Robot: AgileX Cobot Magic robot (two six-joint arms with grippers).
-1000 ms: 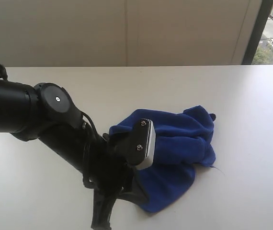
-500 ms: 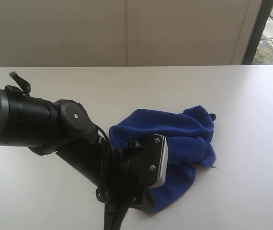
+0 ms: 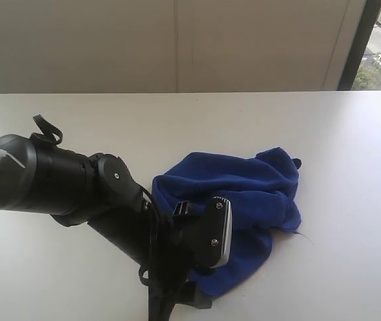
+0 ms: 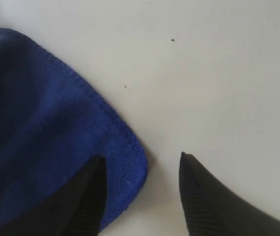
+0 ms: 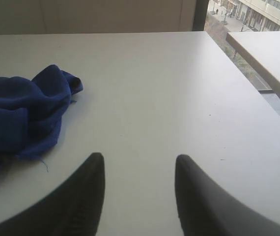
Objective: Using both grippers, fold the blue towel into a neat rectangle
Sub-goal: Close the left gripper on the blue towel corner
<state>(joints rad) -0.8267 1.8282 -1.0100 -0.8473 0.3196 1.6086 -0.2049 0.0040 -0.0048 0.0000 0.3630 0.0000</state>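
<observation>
White tabletop (image 3: 351,200) wide, mostly bare. Black left arm (image 3: 77,194) lay low, reaching in from left side, wrist over near edge of blue towel (image 3: 250,184). Towel sat right of centre on tabletop, bunched in crumpled heap, folds loose. Jaws of left tool (image 4: 141,157) stood apart, released: one finger over rounded hemmed towel corner, other over bare tabletop, nothing pinched. Jaws of right tool (image 5: 138,156) likewise apart, released, above bare tabletop, clear of towel. Grey plate (image 3: 220,231) at left wrist. Loose thread (image 5: 44,164) trailed from towel edge.
</observation>
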